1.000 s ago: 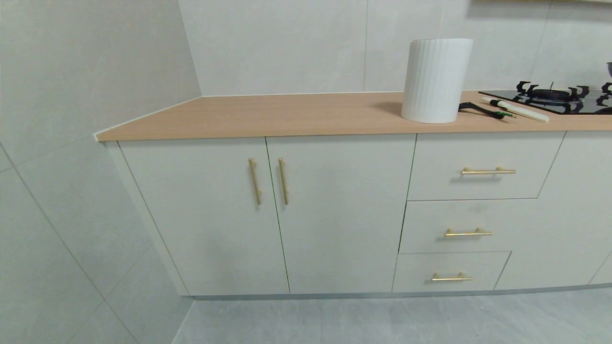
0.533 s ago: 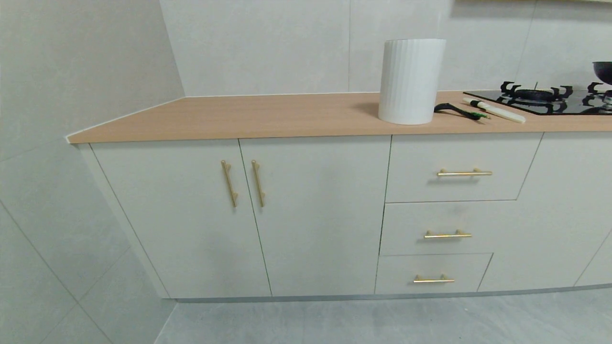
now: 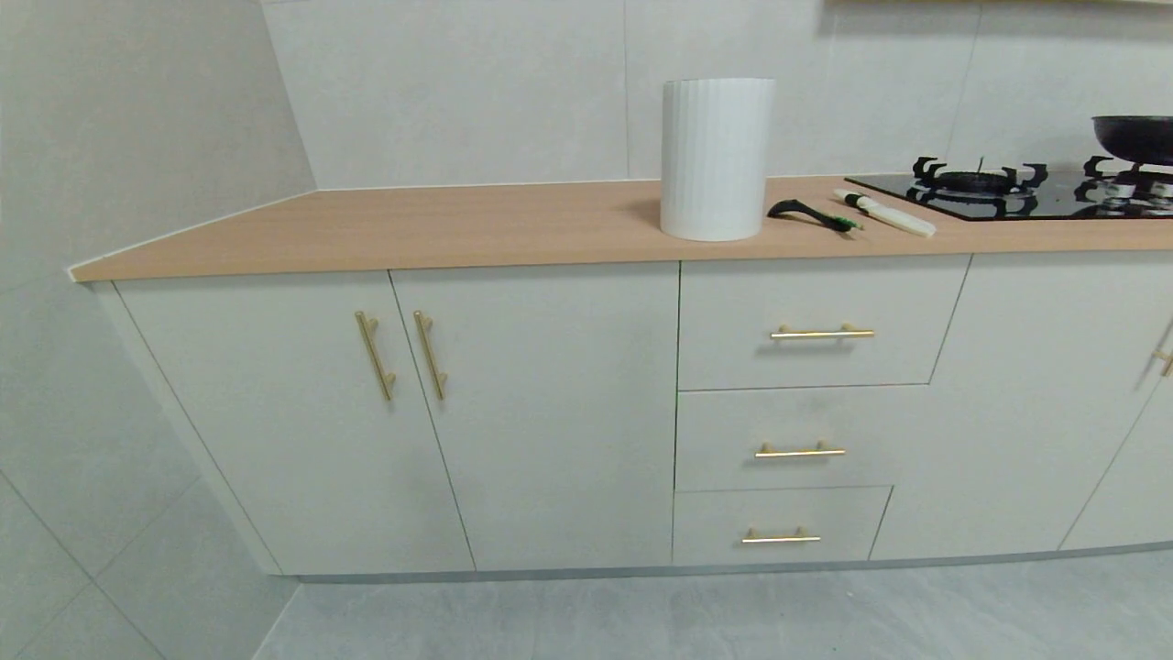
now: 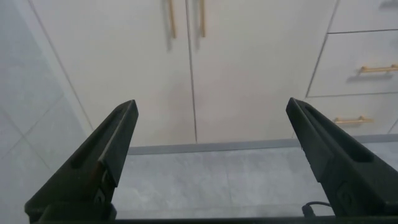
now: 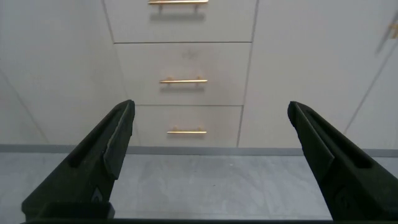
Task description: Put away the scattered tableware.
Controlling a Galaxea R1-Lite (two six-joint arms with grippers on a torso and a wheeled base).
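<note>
Whole head view has slid left vs 1 s ago: cam has swung right, the things themselves haven't budged. Result: white ribbed holder (image 3: 717, 158), earlier near the frame's right, now sits nearer ctr; more of the hob (image 3: 1008, 197) shows, & a dark pan (image 3: 1136, 137) has come into frame at far right. I'd judge the robot is lining up on the task items; no pick begun yet.

Task items: black utensil (image 3: 814, 214) w/ a green bit on its handle lies flat on the countertop (image 3: 412, 225), just right of the holder. Cream-handled utensil (image 3: 884, 213) lies flat just beyond it, near the hob's edge. The two are close; can't tell if touching. Neither is in the holder, which stands upright & is presumably where they go.

Below: drawers (image 3: 820, 357) stacked under the items, double doors (image 3: 403, 431) to the left.

L gripper (image 4: 211, 107): fingers spread wide, nothing btw them, pointed at the lower doors & floor. R gripper (image 5: 211, 107): likewise wide apart & empty, facing the drawers. Both low, well apart from the countertop, so arms likely need to come up before any grasp.
</note>
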